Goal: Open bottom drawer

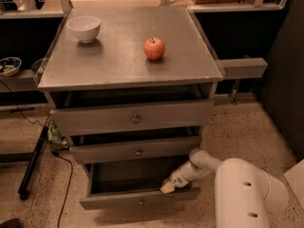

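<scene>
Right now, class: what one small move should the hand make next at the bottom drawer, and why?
Probably lift the hand clear of the bottom drawer: it sits at the front's top edge, and the drawer stands well out, inside showing.

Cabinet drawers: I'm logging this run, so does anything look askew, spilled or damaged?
Nothing stands out. The bottom drawer is pulled out, with the pincer at the right of its front edge. The apple and white bowl rest upright on the cabinet top; nothing is spilled.
</scene>
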You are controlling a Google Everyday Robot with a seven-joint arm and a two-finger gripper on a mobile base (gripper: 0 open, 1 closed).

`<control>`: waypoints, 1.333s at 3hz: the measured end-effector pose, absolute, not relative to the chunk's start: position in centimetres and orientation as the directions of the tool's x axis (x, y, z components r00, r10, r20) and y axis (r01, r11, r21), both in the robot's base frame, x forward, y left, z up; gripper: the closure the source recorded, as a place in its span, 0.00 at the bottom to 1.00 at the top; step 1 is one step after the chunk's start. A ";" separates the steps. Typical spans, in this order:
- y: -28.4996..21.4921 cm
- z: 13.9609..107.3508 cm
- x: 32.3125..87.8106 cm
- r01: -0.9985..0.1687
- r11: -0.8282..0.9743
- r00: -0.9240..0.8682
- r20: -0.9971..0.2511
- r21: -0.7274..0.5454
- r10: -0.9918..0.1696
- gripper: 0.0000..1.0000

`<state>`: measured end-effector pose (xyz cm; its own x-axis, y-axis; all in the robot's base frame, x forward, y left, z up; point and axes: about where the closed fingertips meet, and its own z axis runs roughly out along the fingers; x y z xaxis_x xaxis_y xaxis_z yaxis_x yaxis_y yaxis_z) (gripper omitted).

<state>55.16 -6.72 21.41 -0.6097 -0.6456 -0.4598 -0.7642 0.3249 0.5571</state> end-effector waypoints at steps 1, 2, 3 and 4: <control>-6.7 21.4 55.2 -0.764 0.325 -0.610 -0.460 0.557 -0.646 0.59; -6.7 21.4 55.2 -0.764 0.325 -0.610 -0.460 0.557 -0.646 0.36; -6.7 21.4 55.2 -0.764 0.325 -0.610 -0.460 0.557 -0.646 0.12; -6.7 21.4 55.2 -0.764 0.325 -0.610 -0.460 0.557 -0.646 0.00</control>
<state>55.15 -6.71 21.41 -0.6097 -0.6457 -0.4597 -0.7642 0.3248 0.5573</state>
